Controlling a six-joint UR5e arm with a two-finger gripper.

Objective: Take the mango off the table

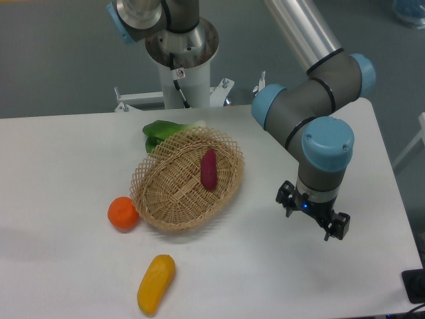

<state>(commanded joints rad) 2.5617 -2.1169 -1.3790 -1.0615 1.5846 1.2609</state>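
- Elongated smooth yellow mango [156, 284], shading orange at its upper end, lies on the large white flat tabletop [60, 173] near the front edge, untouched, nothing gripping it.
- Black two-finger gripper [313, 217] on the grey arm with blue joint caps [312, 113] hovers over bare table on the right side, well apart from the mango; carries nothing; finger spacing is hard to read from this angle, so cannot tell whether spread or pressed together.
- Round orange fruit [123, 213] sits just beside the left rim of the oval woven wicker basket [188, 178], possibly touching it.
- Purple sweet potato [208, 170] lies inside the basket.
- Green leafy vegetable [165, 131] sits behind the basket's far rim.
- Progress judgement: nothing done yet; approach, descent, grasp and lift of the mango all remain.
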